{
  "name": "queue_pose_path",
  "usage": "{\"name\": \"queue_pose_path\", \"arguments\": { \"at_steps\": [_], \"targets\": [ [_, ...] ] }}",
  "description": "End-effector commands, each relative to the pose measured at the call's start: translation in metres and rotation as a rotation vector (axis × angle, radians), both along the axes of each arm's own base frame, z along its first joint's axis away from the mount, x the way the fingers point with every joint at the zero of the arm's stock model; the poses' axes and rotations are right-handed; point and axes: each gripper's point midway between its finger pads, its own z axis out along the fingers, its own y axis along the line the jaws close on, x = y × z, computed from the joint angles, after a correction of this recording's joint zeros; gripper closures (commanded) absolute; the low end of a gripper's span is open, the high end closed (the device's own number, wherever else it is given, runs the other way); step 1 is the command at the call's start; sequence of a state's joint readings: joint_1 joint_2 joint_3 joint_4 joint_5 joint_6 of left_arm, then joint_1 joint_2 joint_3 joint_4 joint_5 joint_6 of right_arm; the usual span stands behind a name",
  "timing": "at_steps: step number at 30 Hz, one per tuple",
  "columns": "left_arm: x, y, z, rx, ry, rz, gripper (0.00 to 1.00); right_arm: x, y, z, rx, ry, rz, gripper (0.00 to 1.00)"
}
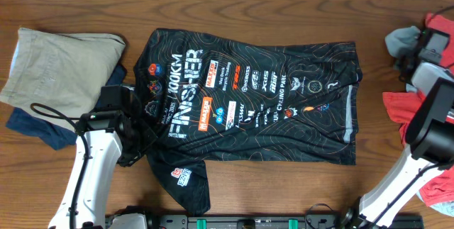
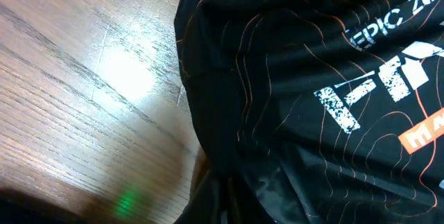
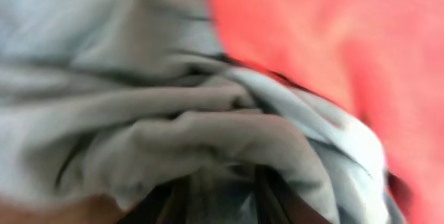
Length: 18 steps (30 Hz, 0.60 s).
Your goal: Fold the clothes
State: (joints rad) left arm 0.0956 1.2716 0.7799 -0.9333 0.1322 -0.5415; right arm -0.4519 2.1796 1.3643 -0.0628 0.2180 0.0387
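The clothes, a black jersey [image 1: 255, 101] with orange contour lines and white and orange logos, lie spread flat in the middle of the wooden table. My left gripper [image 1: 136, 144] sits at the jersey's left edge, above the sleeve. In the left wrist view it [image 2: 225, 213] is shut on a gathered pleat of the black fabric [image 2: 312, 78]. My right gripper [image 1: 410, 59] is far from the jersey, over a pile at the right edge. In the right wrist view its dark fingers [image 3: 182, 196] stand apart with grey cloth [image 3: 173, 134] bunched over and between them; whether they pinch it is unclear.
A beige garment [image 1: 57, 66] lies folded at the left on top of a navy one [image 1: 39, 126]. A grey garment [image 1: 404, 39] and red clothes [image 1: 397, 108] are heaped at the right edge. Bare wood [image 2: 83, 99] lies left of the jersey.
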Motion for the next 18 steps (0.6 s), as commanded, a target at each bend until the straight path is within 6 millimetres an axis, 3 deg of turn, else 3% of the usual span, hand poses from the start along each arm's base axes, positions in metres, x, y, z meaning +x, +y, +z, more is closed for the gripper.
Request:
{"name": "queue_pose_path", "arguments": {
  "at_steps": [1,5,10,14,18],
  "targets": [
    [0.003,0.001,0.004,0.000,-0.017,-0.010,0.94,-0.008,-0.004,-0.015,0.061,-0.007,-0.055,0.59],
    [0.003,0.001,0.004,0.000,-0.017,-0.010,0.94,0.005,0.036,0.002,0.166,-0.025,0.125,0.47],
    [0.004,0.001,0.004,0.001,-0.019,-0.011,0.94,-0.004,0.086,0.058,0.270,-0.032,0.235,0.39],
    [0.007,0.001,0.004,0.002,-0.030,-0.011,0.94,-0.038,0.136,0.097,0.401,0.027,0.282,0.34],
    [0.008,0.001,0.004,0.002,-0.036,-0.011,0.94,-0.090,0.172,0.112,0.533,0.158,0.201,0.37]
  ]
}}
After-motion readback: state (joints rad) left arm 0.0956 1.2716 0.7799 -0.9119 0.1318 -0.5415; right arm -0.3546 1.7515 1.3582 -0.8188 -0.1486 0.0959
